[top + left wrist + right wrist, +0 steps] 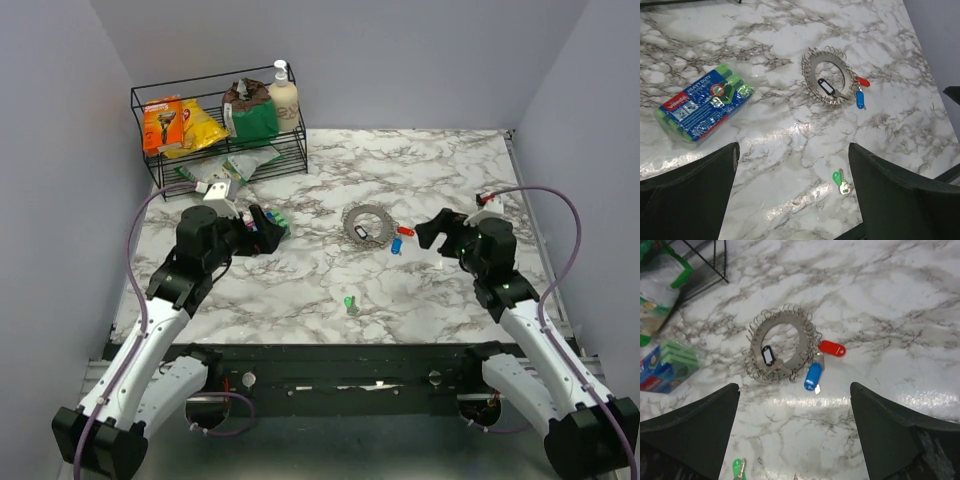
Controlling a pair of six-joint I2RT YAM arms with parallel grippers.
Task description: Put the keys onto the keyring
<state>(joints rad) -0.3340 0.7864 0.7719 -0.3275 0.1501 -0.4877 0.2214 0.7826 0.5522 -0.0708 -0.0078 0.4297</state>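
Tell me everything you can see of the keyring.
The keyring is a flat, silvery metal band with an open middle, its outer edge fringed with many small wire loops. A black tag with a white label sits on the band. It lies flat on the marble table; the red key and blue key touch its edge on the right arm's side. Nothing grips it.

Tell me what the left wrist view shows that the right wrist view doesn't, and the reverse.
Only the left wrist view: the sponge pack in full, with its blue label; the right wrist view cuts it off. Only the right wrist view: a green-and-white packet. Both: the keyring, the red key and blue key at its edge, and the green key lying apart.
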